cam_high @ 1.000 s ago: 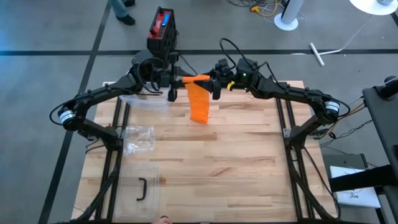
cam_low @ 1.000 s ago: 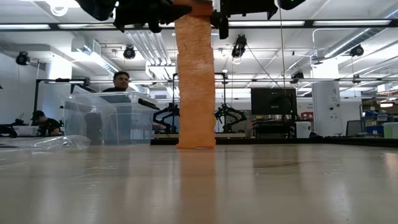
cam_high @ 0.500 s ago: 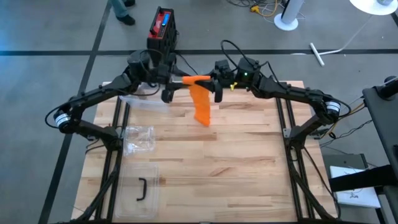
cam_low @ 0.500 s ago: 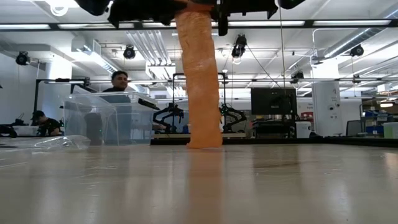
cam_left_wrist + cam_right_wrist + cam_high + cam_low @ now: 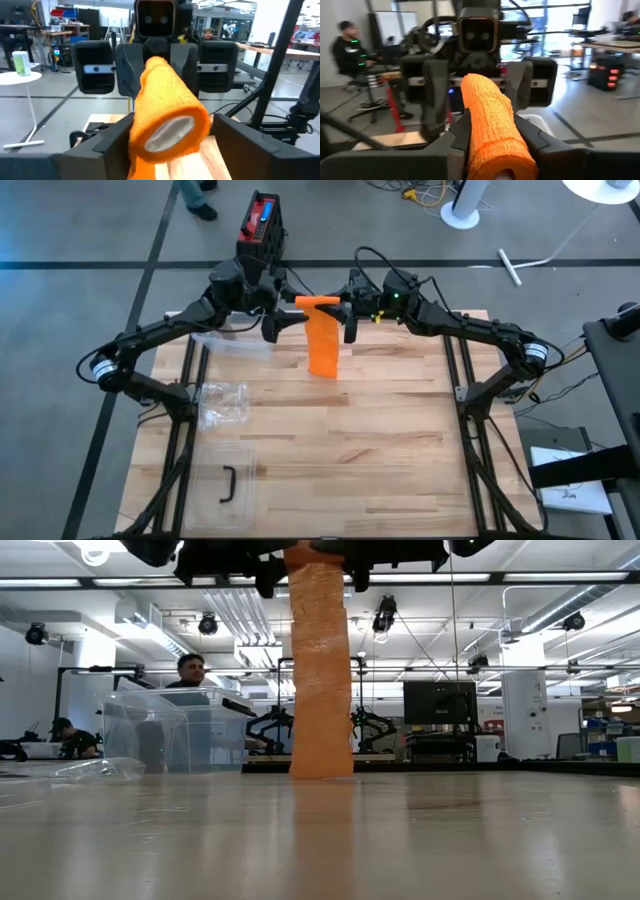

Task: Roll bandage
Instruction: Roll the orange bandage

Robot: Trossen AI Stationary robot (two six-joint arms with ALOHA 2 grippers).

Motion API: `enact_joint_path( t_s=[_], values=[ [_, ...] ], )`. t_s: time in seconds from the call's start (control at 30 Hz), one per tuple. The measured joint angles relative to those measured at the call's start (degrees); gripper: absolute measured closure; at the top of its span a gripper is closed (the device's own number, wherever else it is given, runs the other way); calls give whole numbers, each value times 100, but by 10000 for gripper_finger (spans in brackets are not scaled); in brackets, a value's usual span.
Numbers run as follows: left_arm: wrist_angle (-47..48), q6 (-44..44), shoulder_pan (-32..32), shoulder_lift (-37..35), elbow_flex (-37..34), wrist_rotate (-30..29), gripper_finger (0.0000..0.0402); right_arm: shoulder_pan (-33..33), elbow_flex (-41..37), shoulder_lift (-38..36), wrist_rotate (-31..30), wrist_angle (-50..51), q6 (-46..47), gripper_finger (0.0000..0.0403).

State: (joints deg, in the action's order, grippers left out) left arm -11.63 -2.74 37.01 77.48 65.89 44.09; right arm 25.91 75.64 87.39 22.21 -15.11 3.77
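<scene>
An orange bandage roll (image 5: 318, 302) lies level in the air over the table's far middle, between my two grippers. Its loose strip (image 5: 323, 345) hangs straight down, and the strip's lower end (image 5: 320, 770) rests on the tabletop. My right gripper (image 5: 492, 145) comes in from the right and is shut on its end of the roll. My left gripper (image 5: 172, 147) faces it from the left. It is open, with one finger (image 5: 117, 142) on either side of the roll's other end (image 5: 170, 132) and a narrow gap at each. My right gripper pinches the round sides of the roll's right end (image 5: 472, 137) between its two fingers (image 5: 457, 137). The fingers come level from the table's right and lie along the roll. The roll stays level and clear of the table, with the strip hanging slack below it.
A crumpled clear bag (image 5: 222, 405) and a clear lidded box (image 5: 225, 480) lie on the table's left side, with an open clear bin (image 5: 225, 340) under the left arm. Bare wood stretches across the near and right parts. People sit in the room beyond.
My left gripper has rolled about its own pointing line without leaving its place. The hanging strip swung toward the table's right at its lower end, then came back close to straight down. The roll has stayed level between the grippers.
</scene>
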Motion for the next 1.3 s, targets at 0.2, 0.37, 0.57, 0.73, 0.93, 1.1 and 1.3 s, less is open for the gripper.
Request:
enact_joint_path(
  t_s=[0.2, 0.37, 0.57, 0.73, 0.93, 1.1, 1.3],
  values=[
    [-564, -502, 30, 267, 0, -24, 156, 0, 0, 0, -353, 85, -339, 327],
    [-724, -682, 114, 310, 0, -15, 180, -1, 0, 0, -443, 115, -411, 323],
    [-748, -593, 118, 384, 0, -17, 251, -13, 0, 0, -424, 138, -347, 320],
    [-809, -240, 125, 395, 0, 16, 346, -61, 0, 0, -307, 119, -43, 318],
    [-846, 485, 129, 393, 0, 47, 371, -114, 0, 0, -338, 29, 692, 308],
    [-691, 1286, 168, 311, 0, 124, 354, -127, 0, -2, -275, -65, 1805, 245],
    [-613, 1577, 184, 98, 0, 159, 341, -129, 0, -17, -243, -84, 2242, 145]
  ],
)
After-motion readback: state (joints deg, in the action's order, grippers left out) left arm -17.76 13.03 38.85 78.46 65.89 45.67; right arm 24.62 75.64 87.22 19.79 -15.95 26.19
